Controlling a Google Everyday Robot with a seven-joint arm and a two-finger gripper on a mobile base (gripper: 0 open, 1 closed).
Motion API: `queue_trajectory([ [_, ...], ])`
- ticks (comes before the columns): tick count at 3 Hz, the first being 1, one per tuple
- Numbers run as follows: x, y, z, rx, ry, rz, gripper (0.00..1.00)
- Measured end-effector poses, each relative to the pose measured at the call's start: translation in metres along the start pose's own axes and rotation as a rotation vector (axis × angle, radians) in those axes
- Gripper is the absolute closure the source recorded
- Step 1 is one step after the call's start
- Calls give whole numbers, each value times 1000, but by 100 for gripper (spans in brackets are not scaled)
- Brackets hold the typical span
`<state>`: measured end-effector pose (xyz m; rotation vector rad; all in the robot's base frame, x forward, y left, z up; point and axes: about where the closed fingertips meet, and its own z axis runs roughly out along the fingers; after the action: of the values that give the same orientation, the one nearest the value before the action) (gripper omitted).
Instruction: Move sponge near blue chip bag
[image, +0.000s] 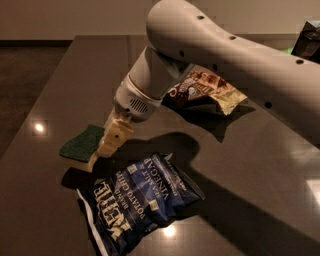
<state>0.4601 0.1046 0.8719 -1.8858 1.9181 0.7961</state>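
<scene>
Clearly the gripper (101, 151) is letting go of the sponge (81, 142): its two cream fingers (116, 136) are opening at its right end, and nothing else is between them. The sponge hangs just off the table (60, 75), left of centre. A dark shadow (75, 177) lies on the surface nearer than it, which is why I judge it lifted rather than resting. It is close to the far left corner of the blue bag (142, 197) but apart from it.

Holding the sponge by one end left most of the pad free on the left (sensible for a soft thing, since the foam gives and the fingers bite in). The arm (225, 55) reaches in from the far right and passes in front of the brown bag (207, 87), seemingly above it rather than on it.

The sponge is a small flat pad with a wavy edge, rough green scrub on top and pale yellow foam showing along its near edge. The blue bag is crinkled glossy film, navy with white lettering and white seams, lying flat and slightly puffed in the near middle. The brown bag, far and to the right, is creased in the same way. The table is dark, smooth and reflective, throwing back spots of lamp light.
</scene>
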Motion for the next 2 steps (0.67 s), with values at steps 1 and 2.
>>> queue_trajectory([
  [1,2,10,-4,6,3,-19,51],
  [2,1,18,-2,-23,0,-47,28],
])
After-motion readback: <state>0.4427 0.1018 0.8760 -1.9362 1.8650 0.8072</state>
